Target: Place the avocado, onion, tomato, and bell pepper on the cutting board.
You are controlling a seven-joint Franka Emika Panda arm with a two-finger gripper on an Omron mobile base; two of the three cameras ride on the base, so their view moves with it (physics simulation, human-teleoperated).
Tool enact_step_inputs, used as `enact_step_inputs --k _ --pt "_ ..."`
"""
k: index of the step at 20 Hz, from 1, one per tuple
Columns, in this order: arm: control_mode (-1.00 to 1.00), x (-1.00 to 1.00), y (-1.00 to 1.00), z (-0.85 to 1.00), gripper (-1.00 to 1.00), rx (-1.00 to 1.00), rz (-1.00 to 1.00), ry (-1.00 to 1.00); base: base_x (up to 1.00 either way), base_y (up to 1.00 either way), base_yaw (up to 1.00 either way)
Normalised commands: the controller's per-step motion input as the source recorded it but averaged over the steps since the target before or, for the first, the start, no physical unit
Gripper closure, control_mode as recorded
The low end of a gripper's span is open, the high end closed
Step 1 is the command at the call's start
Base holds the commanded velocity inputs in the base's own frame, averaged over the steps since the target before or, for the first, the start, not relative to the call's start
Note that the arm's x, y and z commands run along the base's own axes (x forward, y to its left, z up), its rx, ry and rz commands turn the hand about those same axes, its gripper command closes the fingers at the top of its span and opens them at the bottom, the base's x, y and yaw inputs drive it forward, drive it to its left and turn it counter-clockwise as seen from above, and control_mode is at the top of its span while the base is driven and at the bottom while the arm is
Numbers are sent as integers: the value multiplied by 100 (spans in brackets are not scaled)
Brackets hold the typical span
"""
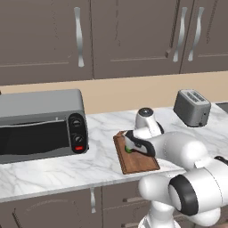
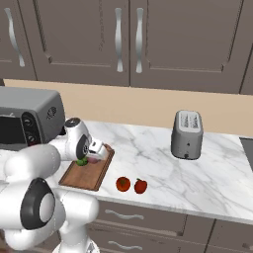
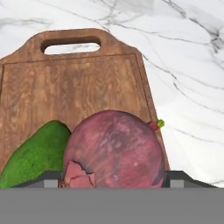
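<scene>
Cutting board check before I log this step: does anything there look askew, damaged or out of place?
Nothing stands out. The cutting board lies flat on the marble counter, unmarked, with the avocado resting on it. The onion sits between the gripper's fingers above the board. The tomato and bell pepper wait upright on the counter.

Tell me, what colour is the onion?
Pinkish purple. The onion shows best in the hand view.
</scene>
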Motion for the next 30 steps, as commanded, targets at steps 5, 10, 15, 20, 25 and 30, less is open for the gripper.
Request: enact_step_inputs --k 5,10,15,20,25,30 --pt "-100 16 -2 -9 100 0 0 0 0 0 0" --pt "-100 16 -5 -12 100 0 0 0 0 0 0" --pt "-100 6 -1 -12 100 3 0 0 0 0 0" --pt "-100 0 0 -19 100 3 0 0 0 0 0" --pt "-100 0 0 -14 -100 3 0 0 0 0 0" --pt "-100 0 -8 0 -100 2 0 0 0 0 0"
